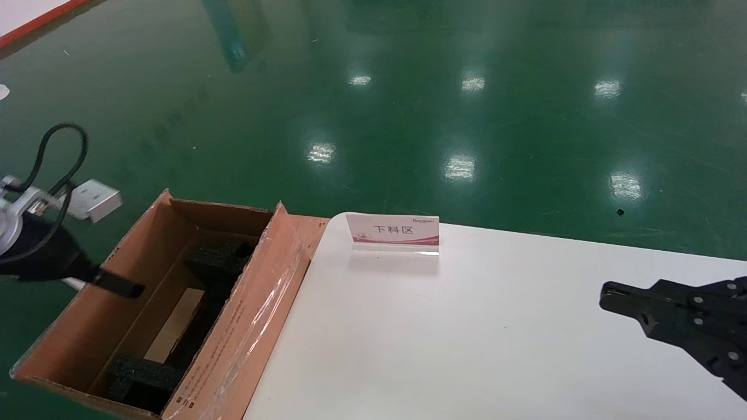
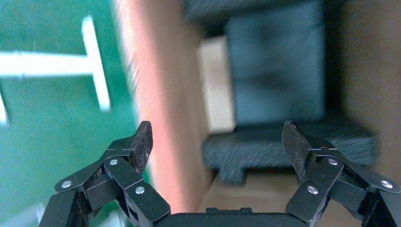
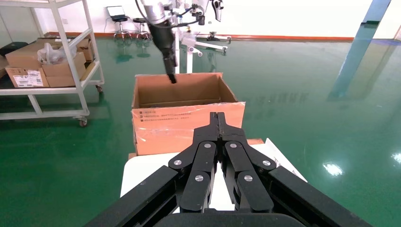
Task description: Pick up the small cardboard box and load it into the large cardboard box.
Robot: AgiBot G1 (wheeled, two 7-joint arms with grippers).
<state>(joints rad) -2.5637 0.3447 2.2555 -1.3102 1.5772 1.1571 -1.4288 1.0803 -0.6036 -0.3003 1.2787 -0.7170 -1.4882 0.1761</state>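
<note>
Head view: the left gripper [image 1: 119,284] hangs over the left wall of the large cardboard box [image 1: 245,326], its fingers spread wide and holding nothing. Inside the carton, between two black foam blocks [image 1: 219,261], a pale flat edge shows, seemingly the small cardboard box [image 1: 175,325], lying on the carton's floor. The carton stands against the left edge of the white table [image 1: 467,338], which carries a sign card [image 1: 394,231]. The right gripper [image 1: 618,300] hovers over the table's right side, fingers pressed together, empty.
</note>
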